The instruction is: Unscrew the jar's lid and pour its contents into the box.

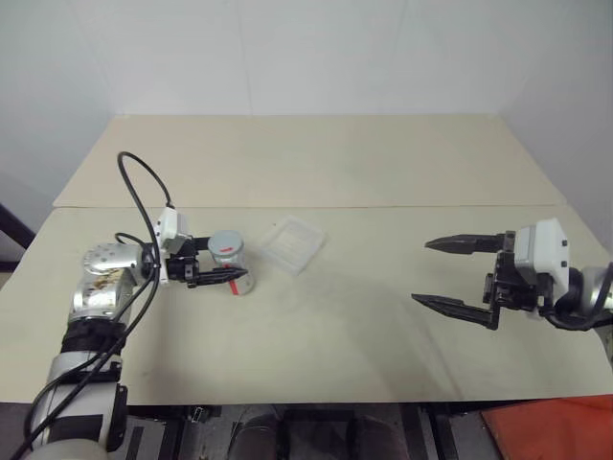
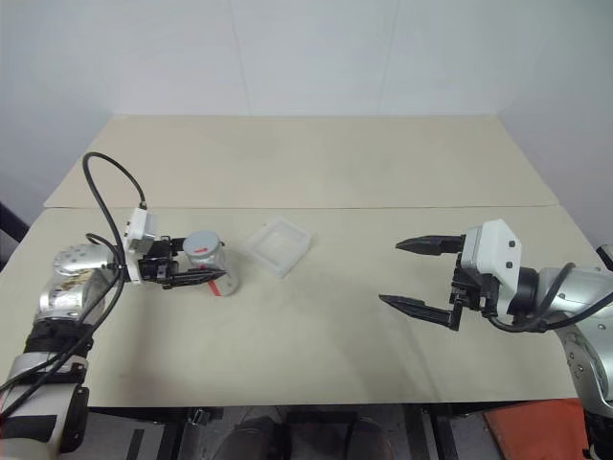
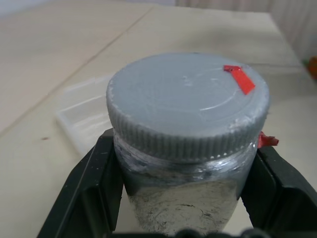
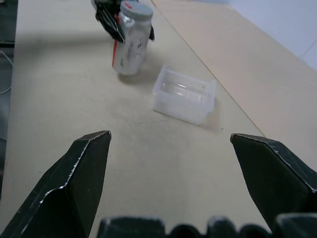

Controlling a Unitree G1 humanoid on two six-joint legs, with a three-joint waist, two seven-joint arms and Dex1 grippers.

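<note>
Jar (image 1: 230, 264) in left pincer (image 1: 213, 271), box (image 1: 294, 243) just beside

Two beige tables (image 1: 316, 163) standing pushed together, seam (image 1: 316, 206) running straight across between them. White wall (image 1: 306, 53) rising behind far table. Orange-red object (image 1: 551, 431) lying on floor past near right corner; what it is, cannot tell.

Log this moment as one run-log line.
left claw: shut on jar | lid: on | right claw: open, empty | box: beside jar
</note>
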